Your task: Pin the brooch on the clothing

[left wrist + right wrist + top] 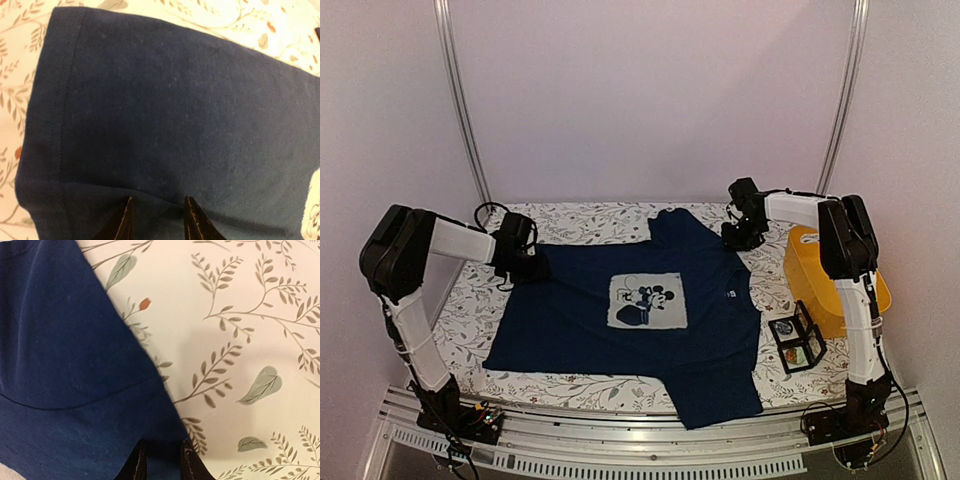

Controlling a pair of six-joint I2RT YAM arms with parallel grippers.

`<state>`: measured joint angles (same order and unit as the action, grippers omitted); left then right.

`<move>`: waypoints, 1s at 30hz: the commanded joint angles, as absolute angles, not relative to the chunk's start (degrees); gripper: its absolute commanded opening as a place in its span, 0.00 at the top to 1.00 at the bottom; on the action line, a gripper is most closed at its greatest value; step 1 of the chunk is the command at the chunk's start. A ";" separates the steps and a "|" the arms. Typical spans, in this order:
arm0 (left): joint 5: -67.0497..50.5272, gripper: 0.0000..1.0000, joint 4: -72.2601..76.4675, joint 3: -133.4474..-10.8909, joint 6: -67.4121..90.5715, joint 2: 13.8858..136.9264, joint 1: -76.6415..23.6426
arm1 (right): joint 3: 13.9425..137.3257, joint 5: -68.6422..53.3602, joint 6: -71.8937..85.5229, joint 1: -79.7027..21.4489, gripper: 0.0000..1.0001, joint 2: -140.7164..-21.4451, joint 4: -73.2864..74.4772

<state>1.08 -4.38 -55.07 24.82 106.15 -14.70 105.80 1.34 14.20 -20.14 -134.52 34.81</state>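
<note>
The clothing (570,320), a navy T-shirt with a pale mouse print (647,301), lies spread flat on the floral tablecloth. My left gripper (528,268) is low at a corner of its bottom hem. In the left wrist view the gripper (157,200) is part open over a raised fold of the navy cloth (175,100). My right gripper (738,240) is at the shirt's far right edge. There the gripper (162,444) is part open at the edge of the blue fabric (60,365). Small badges lie in an open black case (797,340); which one is the brooch I cannot tell.
A yellow container (820,275) stands at the right, just behind the black case and close to the right arm. The floral tablecloth (570,225) covers the table out to its edges. White walls and two metal rails close off the back.
</note>
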 commanded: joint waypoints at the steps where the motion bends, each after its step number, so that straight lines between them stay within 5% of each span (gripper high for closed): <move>1: -0.18 0.66 -8.30 -59.69 23.59 113.18 -13.14 | 111.76 0.61 13.42 -17.98 0.77 -141.65 39.47; 12: -0.63 0.64 -10.19 -65.00 23.79 110.01 -11.12 | 129.34 -5.77 10.27 -16.23 0.78 -147.62 43.79; 22: 3.31 0.63 -7.71 -44.32 31.76 89.07 -16.08 | 118.96 -16.56 7.99 -19.08 0.88 -136.30 32.04; 30: 3.03 0.63 -4.48 -29.40 40.38 81.12 -16.46 | 114.14 -28.66 23.75 -19.10 1.00 -139.33 14.92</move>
